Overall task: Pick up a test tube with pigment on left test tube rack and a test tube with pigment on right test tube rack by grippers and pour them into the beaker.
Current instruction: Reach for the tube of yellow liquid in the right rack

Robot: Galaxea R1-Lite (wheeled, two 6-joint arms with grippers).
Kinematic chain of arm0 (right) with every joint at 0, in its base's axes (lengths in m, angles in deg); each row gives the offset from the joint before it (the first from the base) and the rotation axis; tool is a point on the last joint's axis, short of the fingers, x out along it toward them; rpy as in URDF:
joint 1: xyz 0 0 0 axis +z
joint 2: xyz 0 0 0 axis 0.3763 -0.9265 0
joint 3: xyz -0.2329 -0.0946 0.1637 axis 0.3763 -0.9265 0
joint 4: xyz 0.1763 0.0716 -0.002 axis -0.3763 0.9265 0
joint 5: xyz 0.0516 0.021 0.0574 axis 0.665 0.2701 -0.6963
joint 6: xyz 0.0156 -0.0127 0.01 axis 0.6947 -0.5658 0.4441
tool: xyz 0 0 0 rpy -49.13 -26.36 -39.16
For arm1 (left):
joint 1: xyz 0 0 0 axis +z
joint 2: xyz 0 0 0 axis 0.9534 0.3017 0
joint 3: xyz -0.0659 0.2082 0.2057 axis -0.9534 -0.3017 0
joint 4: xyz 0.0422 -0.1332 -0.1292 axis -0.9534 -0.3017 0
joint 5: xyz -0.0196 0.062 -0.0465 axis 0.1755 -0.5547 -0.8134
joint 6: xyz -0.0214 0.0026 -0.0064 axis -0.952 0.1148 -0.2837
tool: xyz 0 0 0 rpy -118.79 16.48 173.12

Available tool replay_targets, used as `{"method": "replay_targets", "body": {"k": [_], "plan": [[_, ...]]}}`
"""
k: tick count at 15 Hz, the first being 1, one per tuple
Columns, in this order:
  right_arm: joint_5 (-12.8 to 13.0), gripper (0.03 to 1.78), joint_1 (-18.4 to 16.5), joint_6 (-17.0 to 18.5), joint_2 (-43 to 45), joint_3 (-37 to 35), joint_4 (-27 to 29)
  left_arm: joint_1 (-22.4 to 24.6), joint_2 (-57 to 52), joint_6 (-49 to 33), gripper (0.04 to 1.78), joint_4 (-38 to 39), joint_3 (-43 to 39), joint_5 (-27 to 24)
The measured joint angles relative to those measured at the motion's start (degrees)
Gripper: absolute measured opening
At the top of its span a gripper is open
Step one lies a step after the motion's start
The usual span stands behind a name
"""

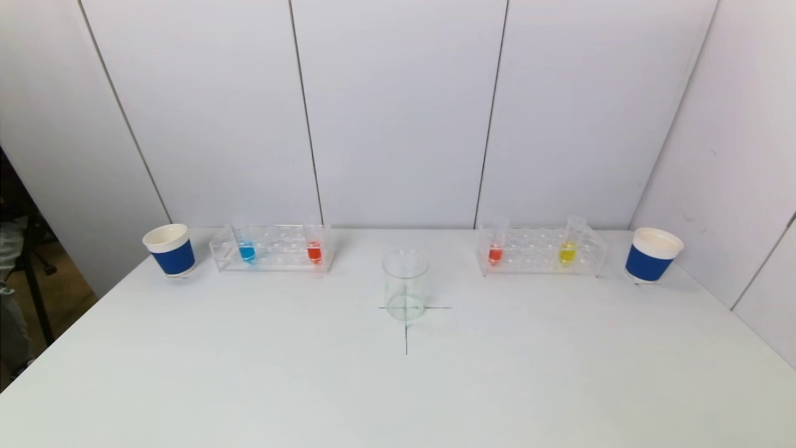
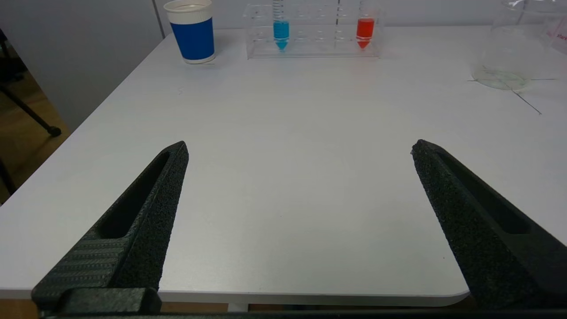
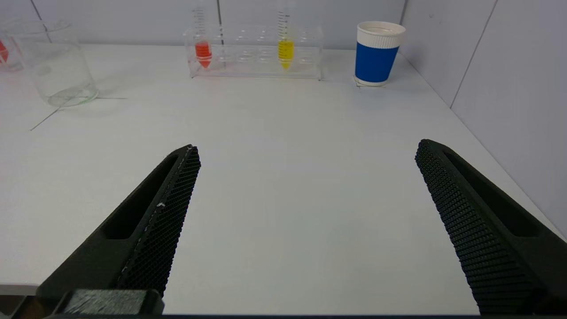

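The clear left rack (image 1: 272,247) holds a blue-pigment tube (image 1: 246,249) and a red-pigment tube (image 1: 314,250). The clear right rack (image 1: 540,250) holds a red-pigment tube (image 1: 495,251) and a yellow-pigment tube (image 1: 568,250). An empty glass beaker (image 1: 405,292) stands between them on a drawn cross. My left gripper (image 2: 299,148) is open and empty over the near left table edge, far from the blue tube (image 2: 281,32) and red tube (image 2: 365,30). My right gripper (image 3: 307,148) is open and empty near the front right, far from the red tube (image 3: 203,52) and yellow tube (image 3: 285,52). Neither gripper shows in the head view.
A blue-and-white paper cup (image 1: 170,249) stands left of the left rack, another (image 1: 652,254) right of the right rack. White wall panels rise behind the table (image 1: 398,386) and along its right side. The table's left edge drops to the floor.
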Motion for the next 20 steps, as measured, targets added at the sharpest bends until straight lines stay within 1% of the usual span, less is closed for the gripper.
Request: {"method": "replay_targets", "body": {"k": [5,7,9,12,14,17,20], "plan": [[0.05,1.77,0.00,-0.06,0.00,0.11,-0.43,-0.02,0.00,0.00,1.76,0.00,0.00,0.00],[-0.28,1.77,0.00,-0.01,0.00,2.19,-0.45,-0.02,0.00,0.00,1.76,0.00,0.00,-0.01],[-0.59,1.77,0.00,-0.11,-0.18,5.97,0.78,-0.02,0.00,-0.01,1.76,0.02,0.00,0.00],[-0.72,1.77,0.00,-0.17,-1.93,14.28,5.44,-0.02,0.00,-0.01,1.76,0.00,0.00,0.00],[-0.78,1.77,-0.05,-0.23,-5.17,20.18,6.18,0.00,0.00,0.00,1.76,0.00,0.00,0.00],[-0.91,1.77,-0.13,-0.41,-13.19,31.11,6.36,0.00,0.00,-0.01,1.76,0.00,0.00,-0.01],[-1.66,1.77,-0.16,-0.48,-23.87,44.24,6.36,-0.02,0.00,0.02,1.76,0.02,0.00,-0.01]]}}
